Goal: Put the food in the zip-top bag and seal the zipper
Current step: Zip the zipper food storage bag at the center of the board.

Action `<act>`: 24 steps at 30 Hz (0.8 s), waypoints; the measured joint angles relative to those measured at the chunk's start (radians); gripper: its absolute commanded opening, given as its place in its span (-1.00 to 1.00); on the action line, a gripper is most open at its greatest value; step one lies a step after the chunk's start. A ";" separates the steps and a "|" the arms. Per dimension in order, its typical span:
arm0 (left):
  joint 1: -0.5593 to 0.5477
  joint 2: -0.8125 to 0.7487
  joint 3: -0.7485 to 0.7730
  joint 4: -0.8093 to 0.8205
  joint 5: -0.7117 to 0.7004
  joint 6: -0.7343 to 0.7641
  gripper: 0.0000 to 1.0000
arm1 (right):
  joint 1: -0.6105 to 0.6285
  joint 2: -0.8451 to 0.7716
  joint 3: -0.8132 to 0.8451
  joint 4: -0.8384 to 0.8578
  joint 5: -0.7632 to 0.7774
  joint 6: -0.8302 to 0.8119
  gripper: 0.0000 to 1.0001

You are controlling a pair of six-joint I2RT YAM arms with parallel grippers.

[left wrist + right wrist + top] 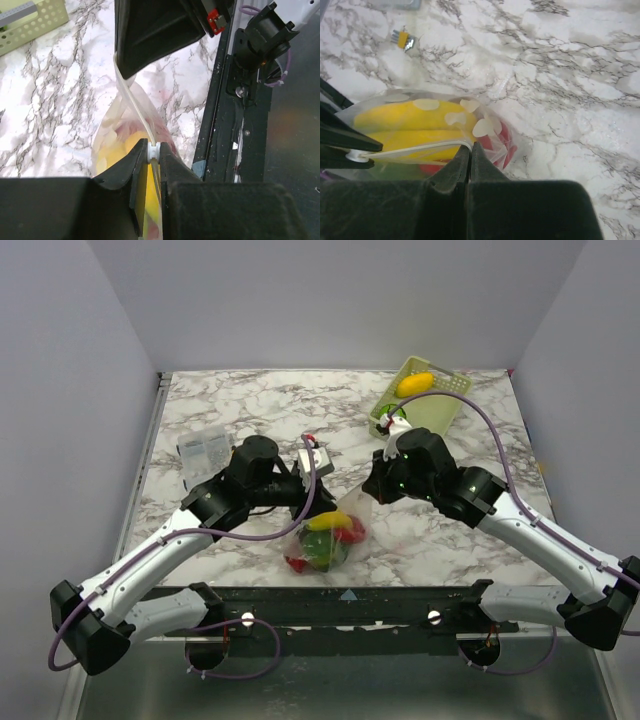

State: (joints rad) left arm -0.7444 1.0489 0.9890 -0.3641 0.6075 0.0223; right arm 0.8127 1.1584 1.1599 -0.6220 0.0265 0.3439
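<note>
The zip-top bag (325, 540) sits near the table's front edge, holding a yellow banana (415, 125), a red pepper (502, 140) and a green piece (325, 552). My left gripper (154, 152) is shut on the white slider of the zipper (135, 105), at the bag's left end (308, 508). My right gripper (471, 146) is shut on the other end of the zipper strip (415, 149), at the bag's right corner (366, 492). The strip is stretched taut between the two grippers.
A pale-green lattice basket (440, 405) at the back right holds a yellow piece (415, 384) and a green piece (388, 412). A clear packet (203, 450) lies at the left. A small grey part (315, 457) lies behind the bag. The black front rail (235, 125) is close.
</note>
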 measured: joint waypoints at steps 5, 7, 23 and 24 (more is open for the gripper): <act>0.000 -0.028 0.000 -0.045 -0.032 0.000 -1.00 | 0.000 0.000 -0.001 -0.009 0.098 0.031 -1.00; 0.000 -0.041 -0.002 -0.060 -0.041 0.000 -1.00 | 0.000 0.000 -0.005 -0.010 0.139 0.040 -0.99; -0.002 -0.160 -0.061 -0.156 -0.124 -0.001 -1.00 | -0.002 -0.008 -0.024 -0.076 0.368 0.080 -1.00; -0.002 -0.166 -0.065 -0.160 -0.127 -0.001 -1.00 | -0.003 -0.011 -0.025 -0.077 0.376 0.082 -1.00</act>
State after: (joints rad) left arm -0.7464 0.8825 0.9237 -0.5240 0.4801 0.0216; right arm 0.8097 1.1477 1.1347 -0.6994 0.4026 0.4259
